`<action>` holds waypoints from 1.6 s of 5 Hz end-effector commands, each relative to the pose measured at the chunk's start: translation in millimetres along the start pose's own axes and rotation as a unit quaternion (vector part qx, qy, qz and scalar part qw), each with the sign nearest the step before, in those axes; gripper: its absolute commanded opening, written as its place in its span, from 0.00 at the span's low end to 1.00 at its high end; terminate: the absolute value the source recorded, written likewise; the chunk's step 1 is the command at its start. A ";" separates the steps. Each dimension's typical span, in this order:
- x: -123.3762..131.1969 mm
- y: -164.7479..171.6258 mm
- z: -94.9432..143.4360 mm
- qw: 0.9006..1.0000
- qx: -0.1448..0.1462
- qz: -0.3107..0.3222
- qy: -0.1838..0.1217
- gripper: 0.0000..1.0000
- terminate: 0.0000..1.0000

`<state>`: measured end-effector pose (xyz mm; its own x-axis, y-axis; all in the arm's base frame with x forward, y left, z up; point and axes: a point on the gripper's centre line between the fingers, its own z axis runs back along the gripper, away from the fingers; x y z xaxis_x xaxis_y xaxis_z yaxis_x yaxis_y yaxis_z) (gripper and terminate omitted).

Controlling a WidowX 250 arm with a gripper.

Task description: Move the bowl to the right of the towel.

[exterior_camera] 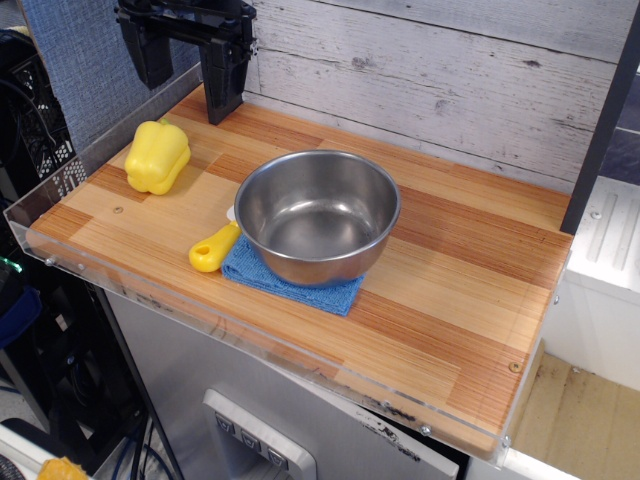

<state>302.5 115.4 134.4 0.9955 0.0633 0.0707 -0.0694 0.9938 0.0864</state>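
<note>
My pincer hung at the back left corner of the wooden table, its two black fingers pointing down with a clear gap between them and nothing held in that gap. The bowl sat upright and empty on top of the towel, covering most of it, so that only the blue front edge and a corner showed beneath. A yellow pepper lay well to the left, apart from the bowl, and a yellow handle poked out from under the bowl's left side, touching the towel.
</note>
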 end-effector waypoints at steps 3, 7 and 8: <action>-18.6 -62.8 6.3 0.996 -0.016 -0.091 -0.010 1.00 0.00; -45.2 -128.8 -49.4 0.980 -0.046 -0.189 0.037 1.00 0.00; -39.4 -131.0 -65.5 0.980 -0.049 -0.187 0.054 1.00 0.00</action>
<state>274.1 -13.0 41.9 0.9481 -0.3033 -0.0954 0.3025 0.9529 -0.0226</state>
